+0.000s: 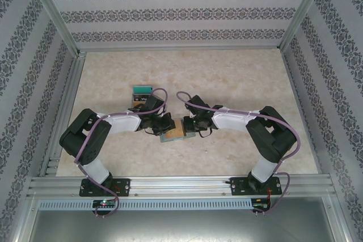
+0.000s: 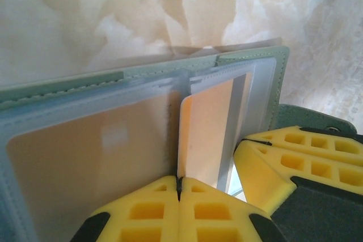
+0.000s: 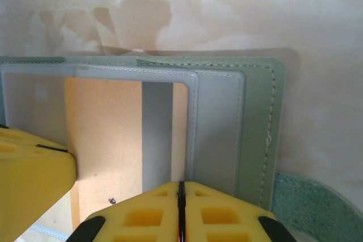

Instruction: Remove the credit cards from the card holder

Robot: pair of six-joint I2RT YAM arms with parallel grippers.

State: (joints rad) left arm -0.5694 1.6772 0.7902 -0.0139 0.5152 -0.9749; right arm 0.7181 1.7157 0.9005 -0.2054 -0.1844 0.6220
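Two claws meet at the card holder (image 1: 177,130), open mid-table (image 1: 238,83) | left gripper (image 2: 179,188) clenched on tan card (image 2: 204,128) edge poking from clear pocket (image 2: 260,100), apparently to draw it out | right gripper (image 3: 181,192) pinching holder's leaf, seemingly bracing it against that pull

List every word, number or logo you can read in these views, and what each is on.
No text is readable.
The tan cards in the holder show plain faces with no legible print.
The loose teal card is too small to read.
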